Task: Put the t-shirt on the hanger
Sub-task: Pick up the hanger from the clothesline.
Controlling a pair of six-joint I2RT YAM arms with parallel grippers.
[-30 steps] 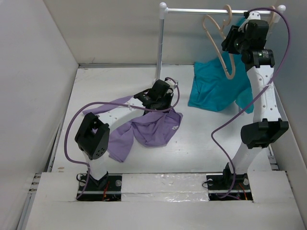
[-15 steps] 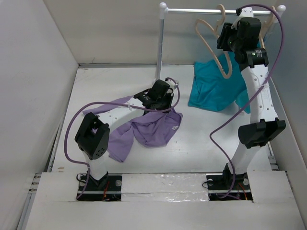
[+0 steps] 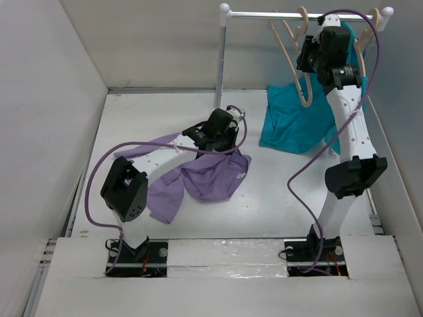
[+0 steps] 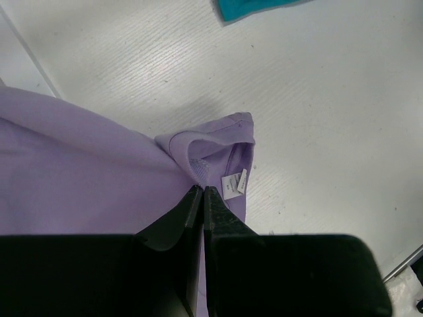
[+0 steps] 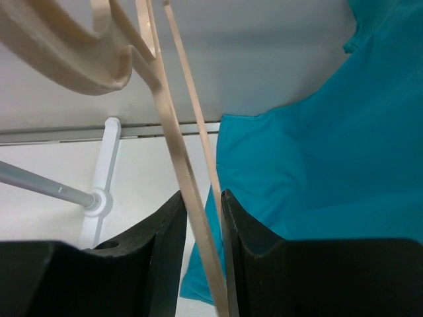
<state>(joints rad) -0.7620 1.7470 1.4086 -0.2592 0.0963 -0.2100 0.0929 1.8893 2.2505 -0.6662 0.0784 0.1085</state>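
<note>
The lavender t-shirt (image 3: 210, 178) lies crumpled on the white table left of centre. My left gripper (image 3: 226, 140) sits over its upper edge, and in the left wrist view the left gripper (image 4: 201, 190) is shut, pinching the t-shirt (image 4: 79, 178) right at the collar beside the white labels. The pale wooden hanger (image 3: 299, 69) hangs by its hook from the rail at the back right. My right gripper (image 3: 310, 58) is raised beside it. In the right wrist view the right gripper (image 5: 200, 195) is closing on the hanger (image 5: 173, 135), with its arm and thin bar between the fingers.
A teal t-shirt (image 3: 291, 125) drapes down below the hanger onto the table, filling the right side of the right wrist view (image 5: 330, 145). The white rail (image 3: 264, 14) stands on a post (image 3: 220, 66). Another wooden hanger (image 3: 375, 21) hangs at its right end. Grey walls enclose the table.
My right arm has shifted to the left, carrying the hanger toward the rail's middle, and its jaws have narrowed onto it. The left arm and the t-shirt stay put.
</note>
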